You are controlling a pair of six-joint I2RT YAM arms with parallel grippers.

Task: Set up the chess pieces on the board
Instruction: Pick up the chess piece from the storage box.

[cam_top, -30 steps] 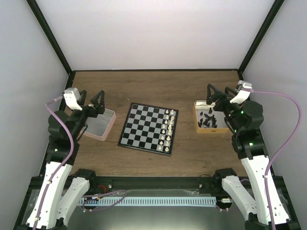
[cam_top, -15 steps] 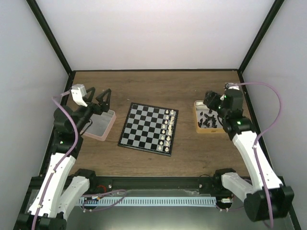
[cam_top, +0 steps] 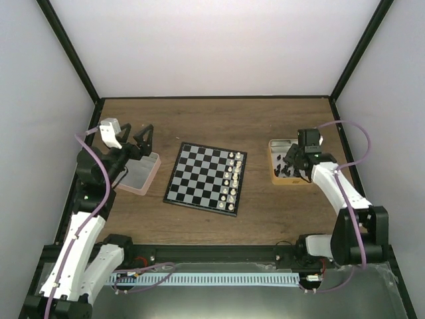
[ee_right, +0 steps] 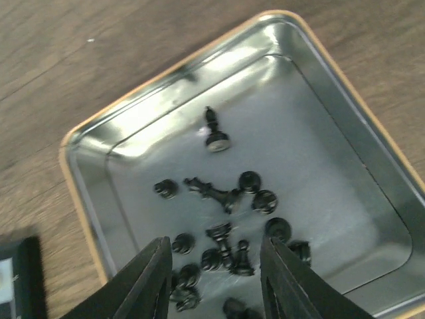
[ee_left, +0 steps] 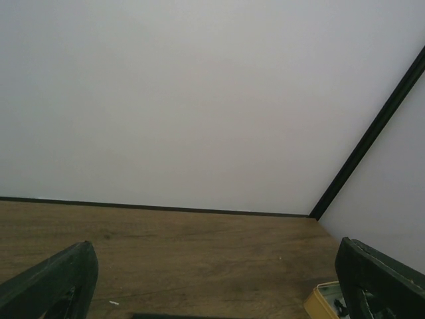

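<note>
- One brown wood-grain table (cam_top: 265, 126) fills the middle of the top view, and the chessboard, box and tray stand on it.
- Two white-and-black robot arms rise from the bottom edge: the left arm (cam_top: 83, 226) at lower left and the right arm (cam_top: 332, 186) at lower right.
- The left gripper (cam_top: 138, 136) hovers over the box at middle left. Its two fingers (ee_left: 46, 282) are spread wide, sitting in the bottom corners of the left wrist view with nothing between them.
- The right gripper (cam_top: 292, 163) reaches down into the tray at middle right. Its two fingers (ee_right: 149, 279) stand apart with a cluster of chessmen in the gap, none visibly pinched.
- One small square chessboard (cam_top: 199, 176) with black and pale checks and a thin black rim lies at the centre, slightly turned.
- One clear plastic box (cam_top: 136, 179) with a pink rim sits left of the chessboard, well apart from it.
- One tan-rimmed metal tray (ee_right: 89, 206) sits right of the chessboard.
- Tiny white chessmen (cam_top: 232, 176) stand in two files along the chessboard's right edge, too small to count surely.
- Tiny black plastic chessmen (ee_right: 264, 198) lie scattered in the tray. About fourteen show in the right wrist view, several toppled and some cut off by the fingers.
</note>
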